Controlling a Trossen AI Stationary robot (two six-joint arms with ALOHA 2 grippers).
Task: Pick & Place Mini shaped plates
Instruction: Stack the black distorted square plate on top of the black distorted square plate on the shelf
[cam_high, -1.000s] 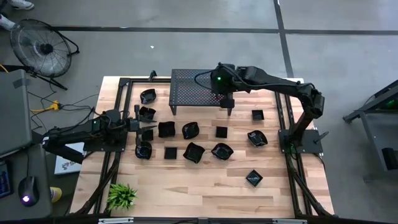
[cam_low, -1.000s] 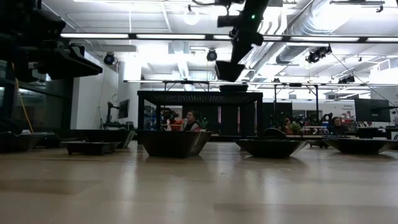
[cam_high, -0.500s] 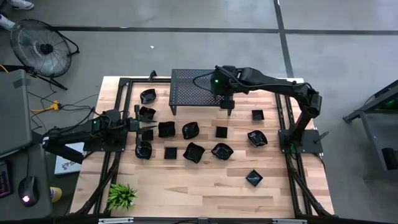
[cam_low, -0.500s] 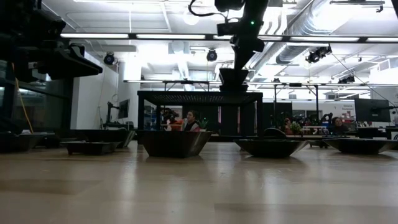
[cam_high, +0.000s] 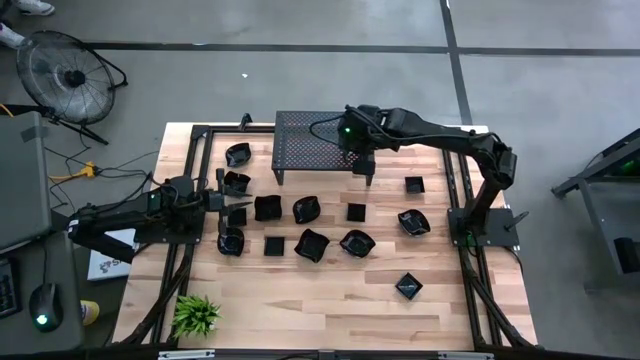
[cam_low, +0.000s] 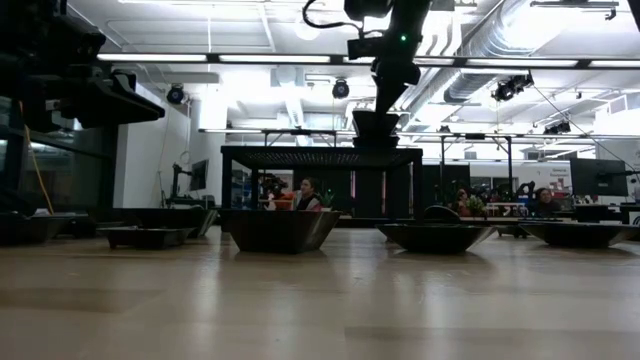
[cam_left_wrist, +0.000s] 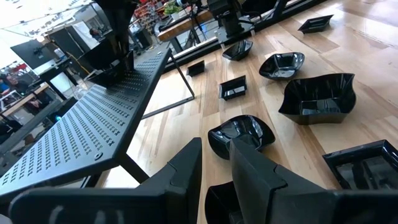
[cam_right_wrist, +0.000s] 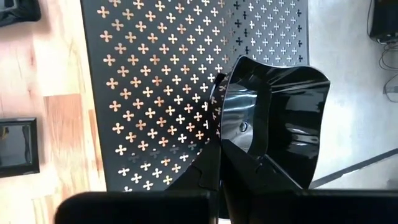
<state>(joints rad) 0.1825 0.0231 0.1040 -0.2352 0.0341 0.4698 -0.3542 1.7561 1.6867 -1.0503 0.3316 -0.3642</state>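
Note:
My right gripper (cam_right_wrist: 222, 135) is shut on one glossy black mini shaped plate (cam_right_wrist: 280, 118) with a wavy raised rim, over the near right corner of the perforated black stand (cam_high: 315, 140). In the low view the plate (cam_low: 376, 128) sits right at the top of another plate on the stand; whether it touches, I cannot tell. Several more plates (cam_high: 310, 210) rest on their bases on the wood. My left gripper (cam_left_wrist: 216, 165) waits at the table's left side, its fingers a narrow gap apart with nothing between them. My right gripper pinches the plate's rim (cam_right_wrist: 225, 109) on one side, one finger inside the dish and one outside. The fingers come from above, slanting down toward the stand. The plate hangs below them, tilted, its hollow facing the wrist camera.
Plates lie in loose rows from the left gripper (cam_high: 232, 205) across the table's middle to its right side (cam_high: 413, 222), with one nearer the front (cam_high: 407, 287). A small green plant (cam_high: 195, 315) stands at the near left corner. Bare wood lies along the near edge.
My right gripper has sunk a little with the plate, and its wrist has rolled a little. The plate stays in the hold.

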